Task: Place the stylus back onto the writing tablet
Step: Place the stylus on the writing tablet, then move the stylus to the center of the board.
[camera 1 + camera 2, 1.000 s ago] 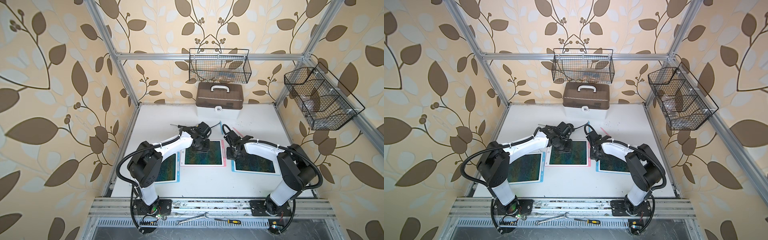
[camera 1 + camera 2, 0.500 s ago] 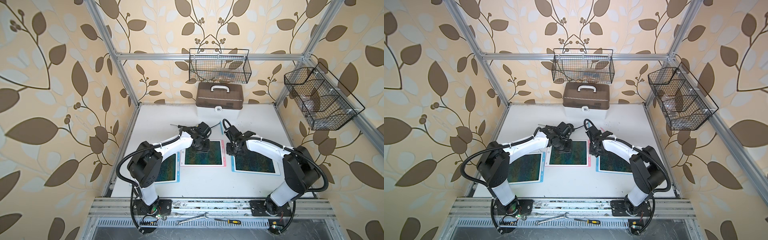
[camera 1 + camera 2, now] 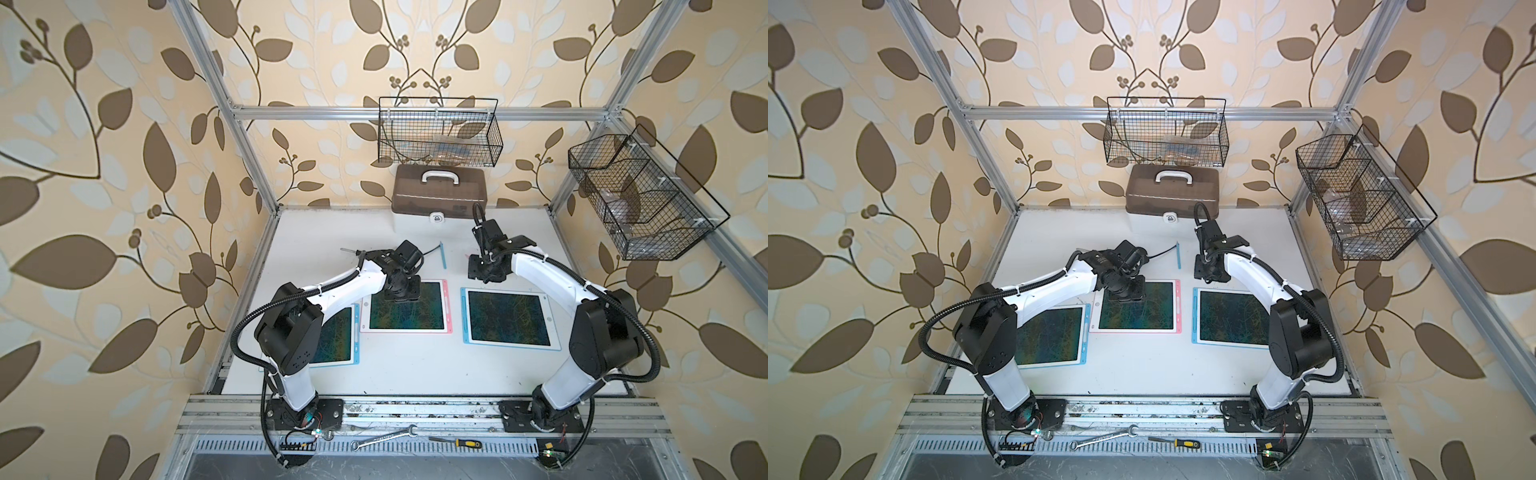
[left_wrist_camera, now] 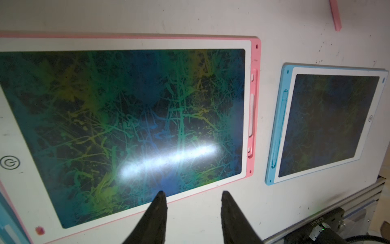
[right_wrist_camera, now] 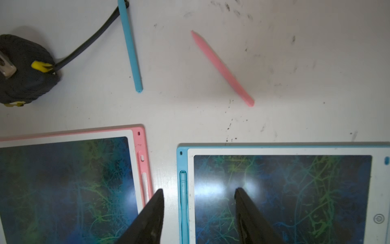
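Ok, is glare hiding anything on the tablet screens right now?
Left wrist view: a bright glare streak washes out part of the pink tablet screen. Right wrist view: two glare patches on the blue tablet screen. Top views: no glare on any screen.

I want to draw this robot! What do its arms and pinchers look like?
The left arm and right arm have white shells, chunky black joints and ribbed black hoses. The left gripper and right gripper each end in two pointed black fingers.
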Controlling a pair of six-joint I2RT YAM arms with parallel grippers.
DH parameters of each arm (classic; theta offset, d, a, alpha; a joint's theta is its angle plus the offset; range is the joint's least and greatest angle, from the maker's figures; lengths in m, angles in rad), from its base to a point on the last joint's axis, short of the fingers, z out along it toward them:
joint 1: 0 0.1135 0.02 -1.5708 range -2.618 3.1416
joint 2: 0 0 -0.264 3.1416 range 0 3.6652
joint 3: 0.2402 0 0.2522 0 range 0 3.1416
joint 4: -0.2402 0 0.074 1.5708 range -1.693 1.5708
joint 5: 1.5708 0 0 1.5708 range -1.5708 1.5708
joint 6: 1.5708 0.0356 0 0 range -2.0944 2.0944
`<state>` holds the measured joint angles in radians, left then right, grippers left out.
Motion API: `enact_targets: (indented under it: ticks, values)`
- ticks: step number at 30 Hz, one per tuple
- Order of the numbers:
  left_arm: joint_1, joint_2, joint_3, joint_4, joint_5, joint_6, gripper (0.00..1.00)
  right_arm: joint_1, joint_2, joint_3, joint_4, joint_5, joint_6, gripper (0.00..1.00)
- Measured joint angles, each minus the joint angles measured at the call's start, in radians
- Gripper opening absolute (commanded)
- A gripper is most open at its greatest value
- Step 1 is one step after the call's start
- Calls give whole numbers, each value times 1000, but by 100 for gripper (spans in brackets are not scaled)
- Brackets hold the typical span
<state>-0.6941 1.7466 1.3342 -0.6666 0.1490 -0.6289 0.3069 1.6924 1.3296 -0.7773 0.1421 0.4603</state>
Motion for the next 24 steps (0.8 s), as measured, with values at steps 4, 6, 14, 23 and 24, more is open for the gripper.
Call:
enact_targets:
  ticks: [4,6,14,23,24]
  values:
    - [0,0,16,-21,0,-1,53,-55,65,67,-16,-12,-60,62]
    - [0,0,25,-28,-1,-3,57,-74,100,98,-21,-15,-82,64]
    - [0,0,64,-79,-20,-12,70,-103,255,238,-20,-65,-130,71]
    - [0,0,106,-116,-48,-32,78,-119,368,339,-8,-143,-131,68]
    - [0,0,107,-118,-52,-33,78,-123,373,346,-6,-150,-128,70]
